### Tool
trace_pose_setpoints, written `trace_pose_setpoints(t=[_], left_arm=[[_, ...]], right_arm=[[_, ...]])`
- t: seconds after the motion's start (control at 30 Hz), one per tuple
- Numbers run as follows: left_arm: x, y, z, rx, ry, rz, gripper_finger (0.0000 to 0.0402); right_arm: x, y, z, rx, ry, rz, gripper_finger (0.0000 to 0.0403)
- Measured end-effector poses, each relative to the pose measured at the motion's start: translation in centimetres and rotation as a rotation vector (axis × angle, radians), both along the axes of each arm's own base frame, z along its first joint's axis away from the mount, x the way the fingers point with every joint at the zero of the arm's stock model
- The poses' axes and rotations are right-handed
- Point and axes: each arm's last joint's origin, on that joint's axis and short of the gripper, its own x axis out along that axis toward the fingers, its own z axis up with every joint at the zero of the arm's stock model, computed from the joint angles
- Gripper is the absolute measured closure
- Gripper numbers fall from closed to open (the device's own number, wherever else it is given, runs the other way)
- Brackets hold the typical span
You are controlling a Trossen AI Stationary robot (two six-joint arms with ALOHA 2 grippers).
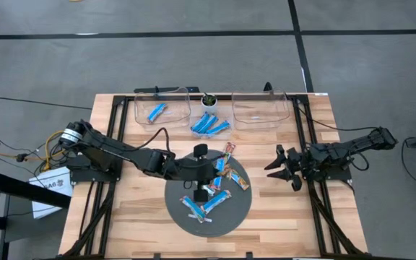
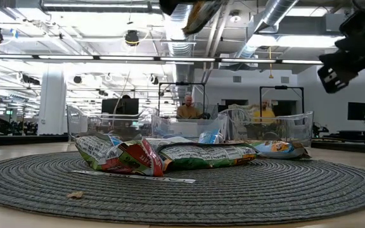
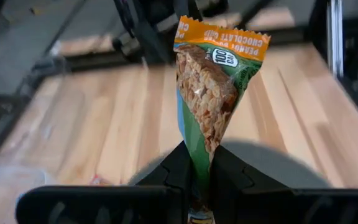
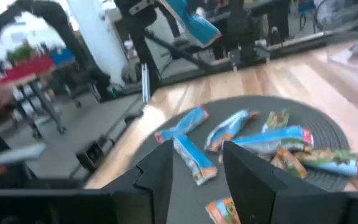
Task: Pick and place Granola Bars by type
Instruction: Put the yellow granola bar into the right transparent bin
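Observation:
My left gripper (image 1: pixel 217 170) hovers over the round grey mat (image 1: pixel 244 206), shut on a green-and-orange granola bar (image 3: pixel 210 87), which also shows high up in the low view (image 2: pixel 198 16). Several more bars, blue-and-white and tan, lie flat on the mat (image 1: pixel 214 200) (image 2: pixel 201 154). One tan bar (image 1: pixel 230 150) lies on the wood just beyond the mat. A blue bar (image 1: pixel 156 112) lies in the left clear bin (image 1: pixel 141 115), and blue bars (image 1: pixel 209 124) lie between the bins. My right gripper (image 1: pixel 276 170) waits open at the table's right (image 4: pixel 194 155). My left gripper pinches one end of the bar (image 3: pixel 199 163) between its two fingers, where the wrapper is gathered narrow. The fingers come from the table's left, slanting a little downward, and lie along the bar. The bar sticks out beyond the fingertips, orange sealed end (image 3: pixel 222 38) farthest out, lifted clear of the mat.
A second clear bin (image 1: pixel 260 108) stands at the far right, with a small potted plant (image 1: pixel 209 100) between the bins. Black frame rails (image 1: pixel 316 209) run along both sides of the wooden table. People sit in the room behind (image 2: pixel 187 109).

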Motion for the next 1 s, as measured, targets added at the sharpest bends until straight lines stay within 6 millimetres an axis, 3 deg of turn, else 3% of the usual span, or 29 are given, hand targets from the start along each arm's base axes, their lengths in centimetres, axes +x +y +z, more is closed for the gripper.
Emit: trace_pose_setpoints(t=[0.3, 0.53, 0.73, 1.0], left_arm=[[1.5, 2.3, 2.9, -0.018, -0.312, 0.056, 0.0370], [2.1, 4.1, 4.3, -0.036, -0.463, -0.032, 0.0370], [2.1, 4.4, 4.8, -0.027, -0.522, -0.028, 0.0370], [2.1, 4.3, 5.2, -0.033, -0.557, -0.032, 0.0370]], right_arm=[[0.1, -0.3, 2.1, -0.009, -0.218, -0.098, 0.0269], [1.1, -0.1, 2.8, -0.133, -0.211, -0.130, 0.0254], [2.9, 0.3, 4.8, -0.231, -0.214, -0.195, 0.0212], [6.6, 1.0, 9.0, -0.297, -0.194, -0.235, 0.0174]])
